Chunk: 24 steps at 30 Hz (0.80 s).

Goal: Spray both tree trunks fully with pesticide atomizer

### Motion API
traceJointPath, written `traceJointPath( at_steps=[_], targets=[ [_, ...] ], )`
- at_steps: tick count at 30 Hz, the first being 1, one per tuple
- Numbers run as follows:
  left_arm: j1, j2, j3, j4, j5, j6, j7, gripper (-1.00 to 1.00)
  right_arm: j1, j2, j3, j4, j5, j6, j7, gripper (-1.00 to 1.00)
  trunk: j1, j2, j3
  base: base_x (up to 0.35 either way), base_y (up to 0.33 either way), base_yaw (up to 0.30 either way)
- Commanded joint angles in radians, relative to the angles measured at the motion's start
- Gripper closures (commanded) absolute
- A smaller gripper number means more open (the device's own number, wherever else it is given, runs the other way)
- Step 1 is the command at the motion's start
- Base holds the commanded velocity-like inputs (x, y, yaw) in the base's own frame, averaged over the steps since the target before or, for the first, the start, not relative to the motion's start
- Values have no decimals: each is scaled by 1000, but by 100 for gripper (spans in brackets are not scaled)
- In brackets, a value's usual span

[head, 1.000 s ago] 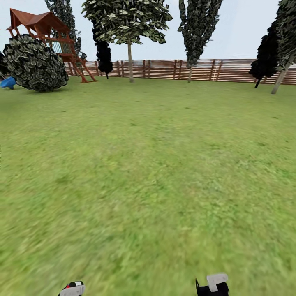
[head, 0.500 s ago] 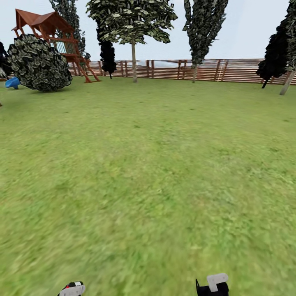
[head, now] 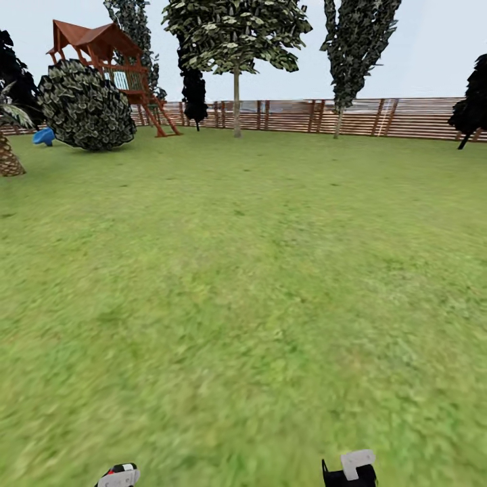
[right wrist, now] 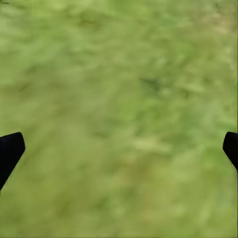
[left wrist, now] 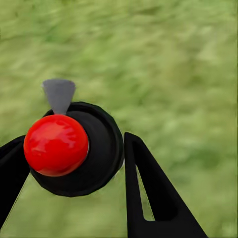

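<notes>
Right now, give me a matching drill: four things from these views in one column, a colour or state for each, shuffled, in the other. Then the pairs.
Things
1. left gripper
2. right gripper
3. play tower
4. slide

States or colours
A. blue
B. open over lawn
C. red-brown roof
D. shut on pesticide atomizer

Pairs: 1-D, 2-B, 3-C, 4-A

This is a home's back garden: a wide green lawn (head: 257,270) closed in by a brown horizontal-slat wooden fence (head: 406,118). A red-roofed wooden play tower (head: 101,51) stands at the far side beside a round leafy bush (head: 86,105), with tall trees (head: 237,34) along the fence.
</notes>
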Motion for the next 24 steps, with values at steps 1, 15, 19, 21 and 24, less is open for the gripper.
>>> traceJointPath(
  at_steps=[1, 15, 19, 21, 24],
  targets=[
    [0, 0, 0, 0, 2, 0, 0, 100, 0, 0, 0, 0, 0, 0, 0, -100, 0, 0, 1, 335, 0, 69],
    [0, 1, 2, 1, 6, 0, 0, 100, 0, 0, 0, -1, 2, 0, 0, -100, 0, 0, 8, 335, 0, 18],
    [0, 1, 2, 1, 6, 0, 0, 100, 0, 0, 0, 0, 2, 0, 0, -100, 0, 0, 8, 335, 0, 0],
    [0, 2, 2, 1, 7, 0, 0, 100, 0, 0, 0, 0, 3, 0, 1, -100, 0, 0, 8, 335, 0, 0],
    [0, 2, 2, 1, 8, 0, 0, 100, 0, 0, 1, 10, 4, 0, 2, -100, 0, 0, 8, 335, 0, 0]
  ],
)
